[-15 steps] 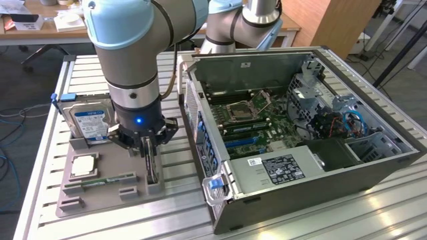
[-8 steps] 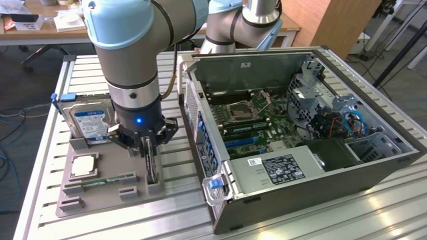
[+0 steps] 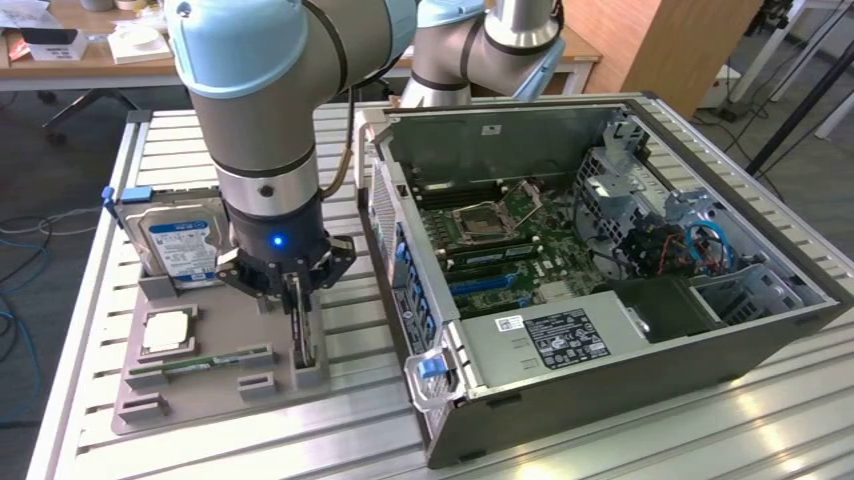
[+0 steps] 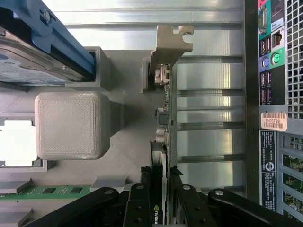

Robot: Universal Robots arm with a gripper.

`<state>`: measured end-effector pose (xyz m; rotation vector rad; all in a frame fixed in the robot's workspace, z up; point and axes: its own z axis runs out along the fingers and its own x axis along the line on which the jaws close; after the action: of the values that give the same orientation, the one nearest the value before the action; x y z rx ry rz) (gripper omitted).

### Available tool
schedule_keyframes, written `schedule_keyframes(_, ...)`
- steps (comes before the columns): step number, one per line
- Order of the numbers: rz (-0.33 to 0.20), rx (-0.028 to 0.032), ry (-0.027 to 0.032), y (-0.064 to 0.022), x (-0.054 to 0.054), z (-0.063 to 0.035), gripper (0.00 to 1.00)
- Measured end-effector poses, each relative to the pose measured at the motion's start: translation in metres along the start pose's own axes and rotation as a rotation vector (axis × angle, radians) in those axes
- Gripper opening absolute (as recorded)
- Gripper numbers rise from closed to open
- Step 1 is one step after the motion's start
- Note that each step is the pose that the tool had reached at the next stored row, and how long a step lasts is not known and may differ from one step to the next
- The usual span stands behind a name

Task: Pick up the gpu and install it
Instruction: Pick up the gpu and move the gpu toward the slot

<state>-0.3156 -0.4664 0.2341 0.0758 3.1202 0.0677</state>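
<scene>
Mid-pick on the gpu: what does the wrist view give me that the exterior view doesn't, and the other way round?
Wrist view: the gpu edge-on from above, its metal bracket at one end, a label sticker on the computer case. Exterior view: the case's open interior with the motherboard, and the arm itself. Both: the gripper at the gpu in the gray fixture, the hard drive, the memory stick.

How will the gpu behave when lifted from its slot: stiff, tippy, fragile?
Probably stiff: the gpu is a thin board standing on edge in the gray holder. Its metal bracket sits at one end, so it may tilt that way when lifted. Small components along its face look fragile under side pressure.
</scene>
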Motion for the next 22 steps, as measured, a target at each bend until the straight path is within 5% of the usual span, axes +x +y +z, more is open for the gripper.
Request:
schedule_keyframes(16,-0.009,-0.0003,0.0003,0.0,0.0,-0.0003,0.26)
schedule_keyframes(22,-0.009,-0.0002,0.0004,0.0007,0.0,-0.0155,0.26)
